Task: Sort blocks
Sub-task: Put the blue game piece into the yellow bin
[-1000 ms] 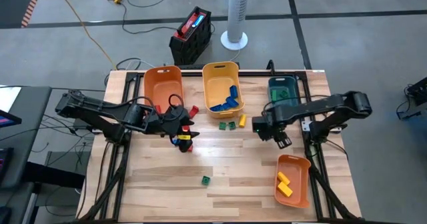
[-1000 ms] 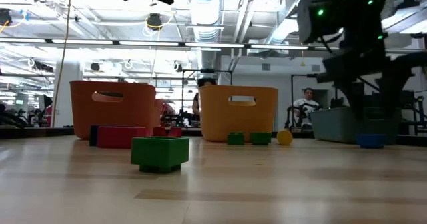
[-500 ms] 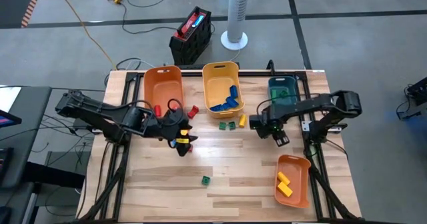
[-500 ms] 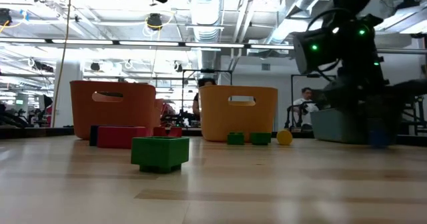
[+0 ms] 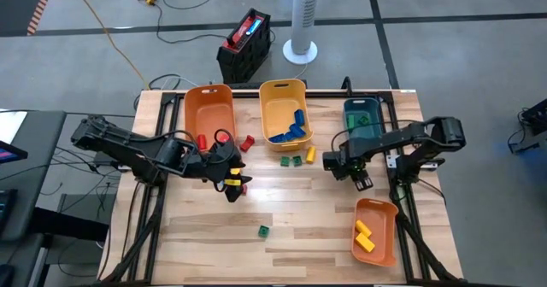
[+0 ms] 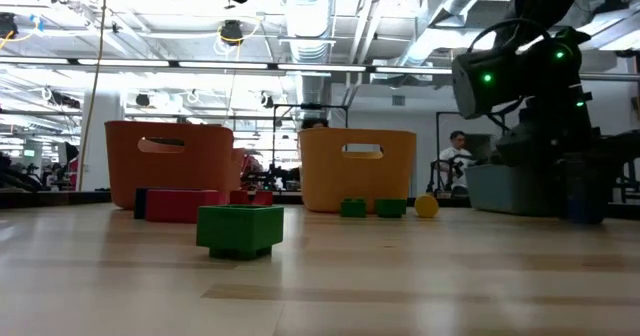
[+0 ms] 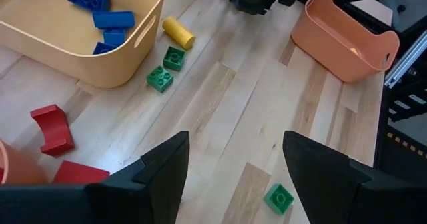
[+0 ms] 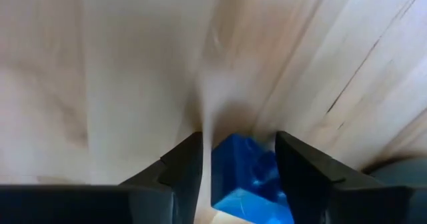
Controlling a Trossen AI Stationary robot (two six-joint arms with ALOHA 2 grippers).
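High view: I see my left gripper point(image 5: 232, 181) by the orange bin point(image 5: 208, 112), right gripper point(image 5: 357, 172) mid-table.
Left wrist: jaws open, empty; green blocks point(image 7: 166, 69) beside the yellow bin point(image 7: 87, 47).
Right wrist: jaws straddle a blue block point(image 8: 244, 173), seemingly not yet clamped.

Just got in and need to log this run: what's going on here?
A two-armed robot is sorting toy blocks into bins. The right claw is down at the table with a blue block between its fingers, near the teal bin. The left claw hangs open over the middle, holding nothing. Blue blocks already lie in the yellow bin; red blocks, green blocks and a yellow cylinder remain loose on the table.
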